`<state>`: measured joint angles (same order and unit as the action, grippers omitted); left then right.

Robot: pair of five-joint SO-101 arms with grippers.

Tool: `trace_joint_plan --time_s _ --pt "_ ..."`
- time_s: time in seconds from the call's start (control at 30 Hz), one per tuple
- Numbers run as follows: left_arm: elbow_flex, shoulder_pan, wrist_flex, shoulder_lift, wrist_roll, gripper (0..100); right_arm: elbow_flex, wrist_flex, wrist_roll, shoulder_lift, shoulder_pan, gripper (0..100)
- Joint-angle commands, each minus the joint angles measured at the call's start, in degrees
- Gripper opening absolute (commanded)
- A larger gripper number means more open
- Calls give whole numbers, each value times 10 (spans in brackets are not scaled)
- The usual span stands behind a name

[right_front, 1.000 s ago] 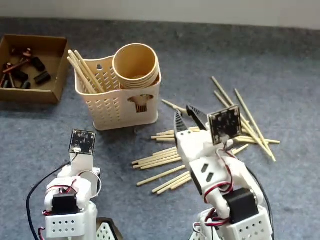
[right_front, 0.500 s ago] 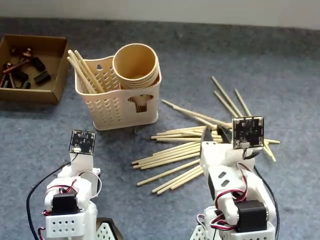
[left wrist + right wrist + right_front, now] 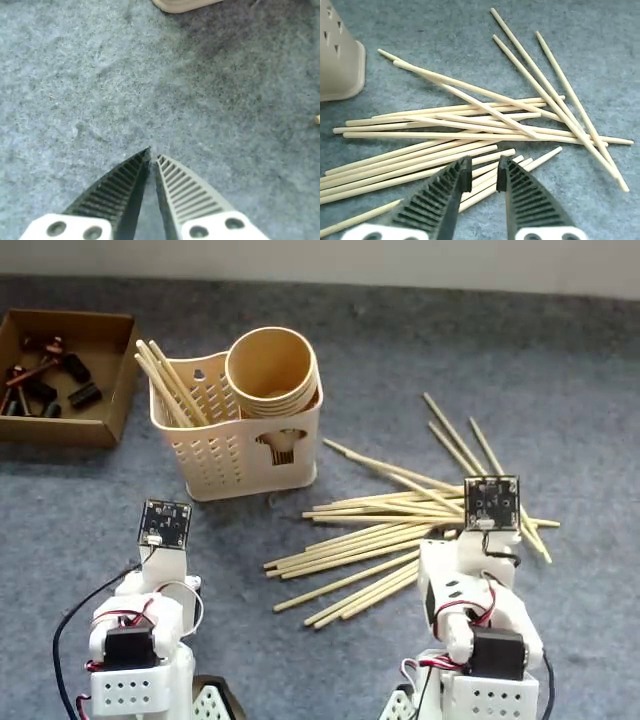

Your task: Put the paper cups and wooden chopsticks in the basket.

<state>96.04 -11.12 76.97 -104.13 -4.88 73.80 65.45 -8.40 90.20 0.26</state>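
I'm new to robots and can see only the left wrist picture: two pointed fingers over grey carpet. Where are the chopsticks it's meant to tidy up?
Observer: Most of the wooden chopsticks lie in a loose heap on the carpet, to the right of the basket.
Operator: Is anything in the basket already?
Observer: Yes. A stack of paper cups stands in it, and a few chopsticks lean in its left corner.
Operator: Is the other claw holding one?
Observer: No. The right gripper hangs slightly open above the heap, with nothing between its fingers.
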Motion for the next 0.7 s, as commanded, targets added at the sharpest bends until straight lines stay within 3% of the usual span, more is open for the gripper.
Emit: trace_joint_plan --time_s 0.0,0.67 --pt "12 -5 2 -2 -3 7 1 0 -17 -3 18 98" --pt "12 -5 2 -2 -3 7 -3 5 -54 -4 24 99"
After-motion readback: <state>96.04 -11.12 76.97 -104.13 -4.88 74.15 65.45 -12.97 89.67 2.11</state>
